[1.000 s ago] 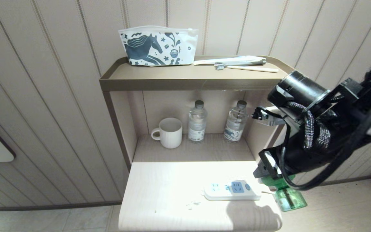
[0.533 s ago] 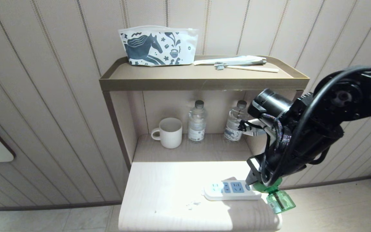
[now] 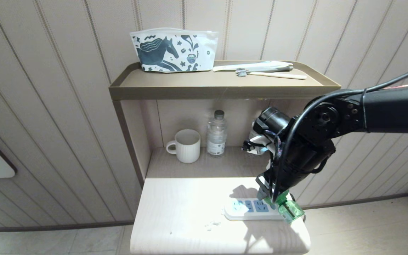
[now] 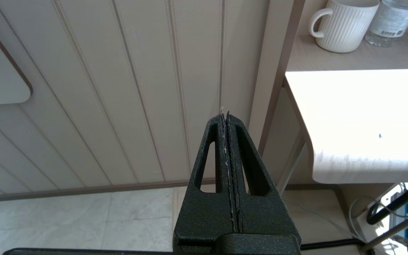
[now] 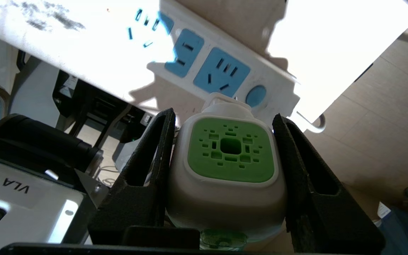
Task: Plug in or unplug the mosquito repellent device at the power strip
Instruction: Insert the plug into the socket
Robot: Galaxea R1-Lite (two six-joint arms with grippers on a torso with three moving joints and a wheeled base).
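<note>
Your right gripper (image 5: 225,152) is clamped on the mosquito repellent device (image 5: 230,166), a small white unit with a square green vented face, one black finger pressed on each side of its head. In the head view its translucent green bottle (image 3: 289,210) tilts out below the gripper. The flat white power strip (image 3: 248,209) with bluish sockets lies on the pale wooden tabletop (image 3: 190,212) directly beyond the fingertips; the device hovers near its round-button end, and whether it touches you cannot tell. Your left gripper (image 4: 227,117) hangs beside the table, fingers pressed together, empty.
</note>
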